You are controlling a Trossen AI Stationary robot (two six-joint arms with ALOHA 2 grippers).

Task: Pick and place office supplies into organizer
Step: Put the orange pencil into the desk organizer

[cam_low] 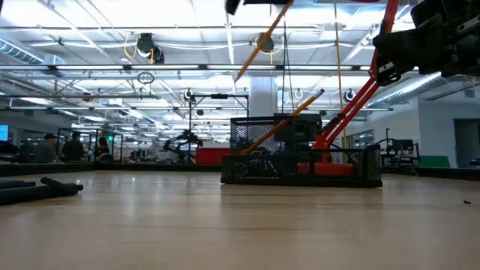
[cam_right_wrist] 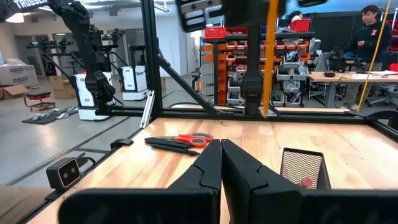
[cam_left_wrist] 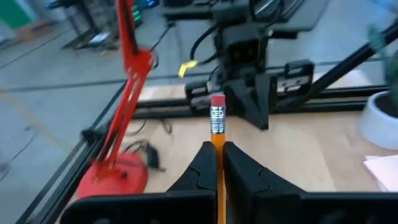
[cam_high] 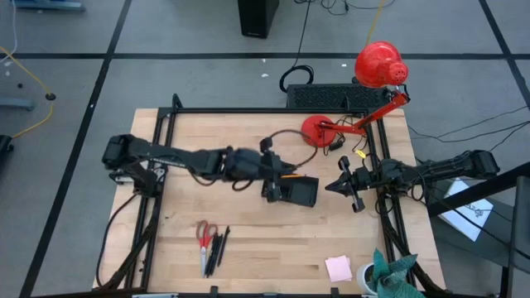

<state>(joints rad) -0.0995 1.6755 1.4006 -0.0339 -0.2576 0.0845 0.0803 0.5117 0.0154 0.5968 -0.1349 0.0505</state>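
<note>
My left gripper (cam_high: 280,177) hovers over the left end of the black mesh organizer (cam_high: 301,194), shut on an orange pencil (cam_left_wrist: 217,127). In the low view that pencil (cam_low: 262,41) slants high above the organizer (cam_low: 300,161), and a second orange pencil (cam_low: 289,120) leans inside it. My right gripper (cam_right_wrist: 221,155) waits shut to the organizer's right (cam_high: 342,184), touching nothing. The red-handled scissors (cam_high: 203,234) and black pens (cam_high: 218,248) lie near the table's near edge. The pink sticky-note pad (cam_high: 338,267) lies near the near right corner. My left gripper pinches the pencil's orange shaft (cam_left_wrist: 218,154) between its two fingers, with the pencil lying along them. The metal band and pink eraser end (cam_left_wrist: 217,102) stick out past the fingertips. The pencil is lifted clear and slants downward over the organizer.
A red desk lamp stands with its round base (cam_high: 315,130) near the far edge and its arm (cam_high: 373,116) reaching right. A teal-leaved plant in a white pot sits at the near right corner. Bare wood lies between the organizer and the scissors.
</note>
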